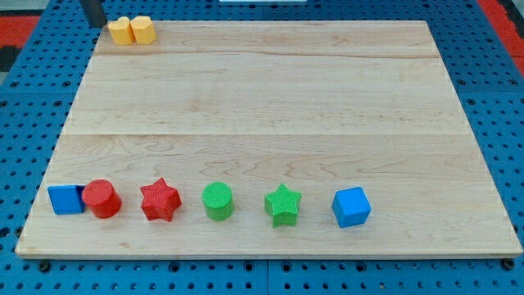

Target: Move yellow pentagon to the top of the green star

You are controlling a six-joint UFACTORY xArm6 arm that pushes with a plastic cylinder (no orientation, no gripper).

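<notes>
Two yellow blocks sit touching at the board's top left corner. The right one (143,29) looks like the yellow pentagon; the shape of the left one (121,31) is unclear. The green star (283,204) lies in the row along the view's bottom, right of centre. My tip (97,24) is at the view's top left, just left of the two yellow blocks and a small gap away from them. It is far from the green star.
The bottom row holds, from left to right, a blue block (65,199), a red cylinder (102,198) touching it, a red star (160,200), a green cylinder (218,201), the green star and a blue cube (351,206). The wooden board (270,106) lies on a blue pegboard.
</notes>
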